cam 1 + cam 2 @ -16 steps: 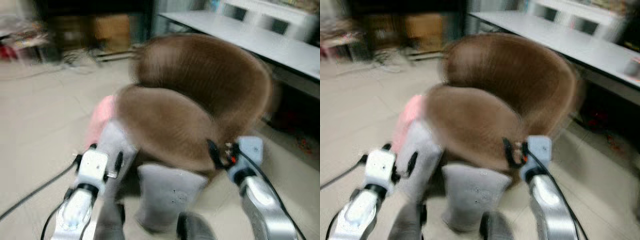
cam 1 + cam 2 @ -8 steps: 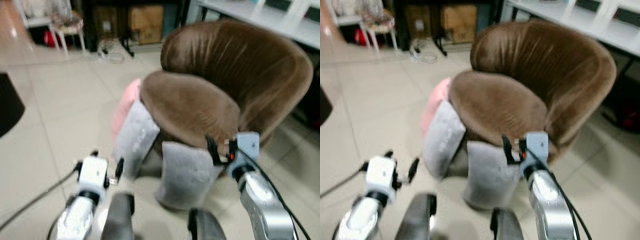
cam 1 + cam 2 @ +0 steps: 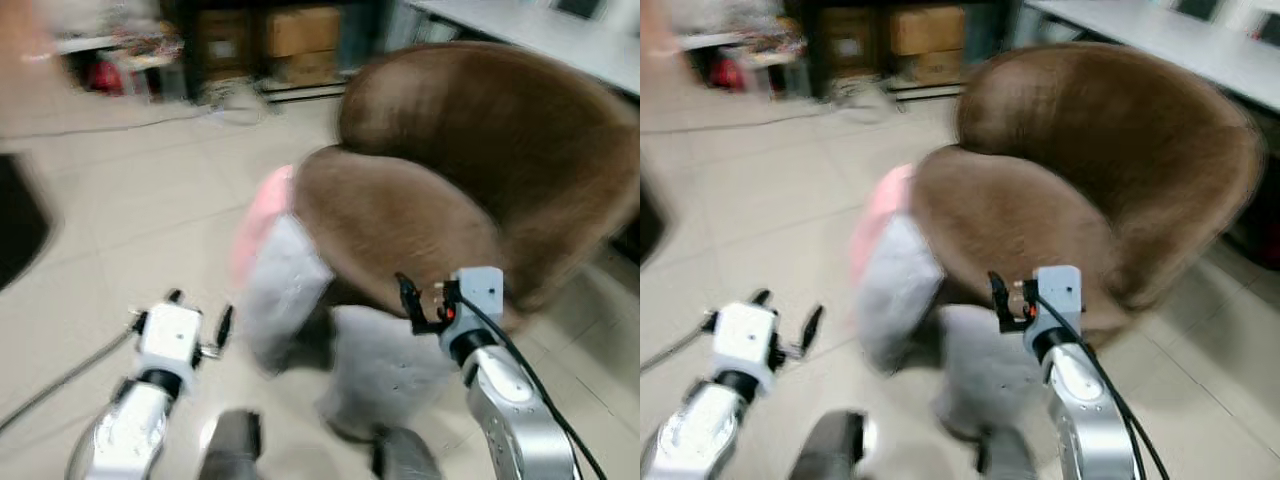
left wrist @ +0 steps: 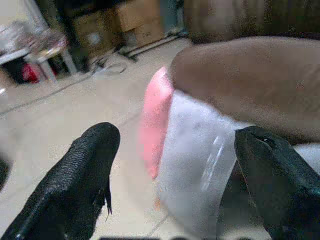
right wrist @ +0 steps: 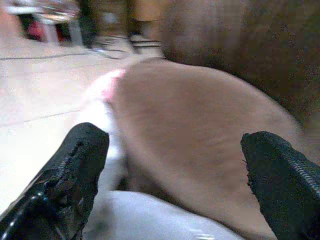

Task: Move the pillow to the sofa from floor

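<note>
I see bare floor (image 3: pixel 120 230) open from 9 to 11 o'clock; the brown sofa (image 3: pixel 480 170) fills 12 to 2. Grey pillows (image 3: pixel 285 290) and a pink pillow (image 3: pixel 255 220) lean against its front edge, on the floor. My left gripper (image 4: pixel 175 165) and right gripper (image 5: pixel 170 170) both gape wide, empty, pillows just ahead.

A grey pillow (image 3: pixel 283 290) stands on the floor (image 3: pixel 120 210), leaning against the front of the brown round sofa (image 3: pixel 470 170). A second grey pillow (image 3: pixel 385 365) leans beside it, and a pink one (image 3: pixel 258 222) stands behind the first. All blurred.
</note>
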Controlling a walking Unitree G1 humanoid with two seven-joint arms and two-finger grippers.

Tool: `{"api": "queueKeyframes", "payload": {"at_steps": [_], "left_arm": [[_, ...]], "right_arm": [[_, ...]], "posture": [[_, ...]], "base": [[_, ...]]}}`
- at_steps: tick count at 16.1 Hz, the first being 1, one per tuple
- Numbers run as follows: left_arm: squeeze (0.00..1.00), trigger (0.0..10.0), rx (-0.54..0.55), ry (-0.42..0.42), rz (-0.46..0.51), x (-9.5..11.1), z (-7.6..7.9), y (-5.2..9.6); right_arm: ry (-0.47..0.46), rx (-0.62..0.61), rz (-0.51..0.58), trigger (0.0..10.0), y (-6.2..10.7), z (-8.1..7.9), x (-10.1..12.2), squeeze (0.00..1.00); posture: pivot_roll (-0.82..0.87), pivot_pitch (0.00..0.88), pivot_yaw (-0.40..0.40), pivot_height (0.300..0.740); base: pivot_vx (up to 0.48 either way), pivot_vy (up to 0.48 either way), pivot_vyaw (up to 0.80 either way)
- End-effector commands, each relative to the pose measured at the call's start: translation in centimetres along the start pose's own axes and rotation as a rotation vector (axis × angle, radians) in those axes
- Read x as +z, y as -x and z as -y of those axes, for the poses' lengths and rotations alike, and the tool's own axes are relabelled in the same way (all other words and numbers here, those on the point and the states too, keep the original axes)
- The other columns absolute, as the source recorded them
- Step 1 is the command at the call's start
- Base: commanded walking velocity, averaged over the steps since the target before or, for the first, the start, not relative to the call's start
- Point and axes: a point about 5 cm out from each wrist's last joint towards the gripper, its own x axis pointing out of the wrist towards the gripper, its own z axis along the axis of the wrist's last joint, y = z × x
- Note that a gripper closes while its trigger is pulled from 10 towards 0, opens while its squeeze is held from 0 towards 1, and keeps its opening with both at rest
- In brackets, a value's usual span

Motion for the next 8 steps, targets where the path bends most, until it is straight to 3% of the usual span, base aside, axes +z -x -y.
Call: {"api": "queueKeyframes", "payload": {"at_steps": [1, 8], "left_arm": [[0.00, 10.0, -0.039, 0.025, 0.003, 0.11, 1.00, -0.12], [0.00, 10.0, -0.035, 0.019, 0.009, 0.19, 0.91, -0.03]], "right_arm": [[0.016, -0.041, 0.012, 10.0, 0.19, 0.96, 0.31, 0.00], [0.010, -0.057, 0.008, 10.0, 0.27, 1.27, 0.25, 0.00]], "posture": [[0.01, 0.000, -0.074, 0.611], [0.01, 0.000, -0.082, 0.611]], "base": [[0.337, 0.000, 0.00], [0.316, 0.000, 0.00]]}}
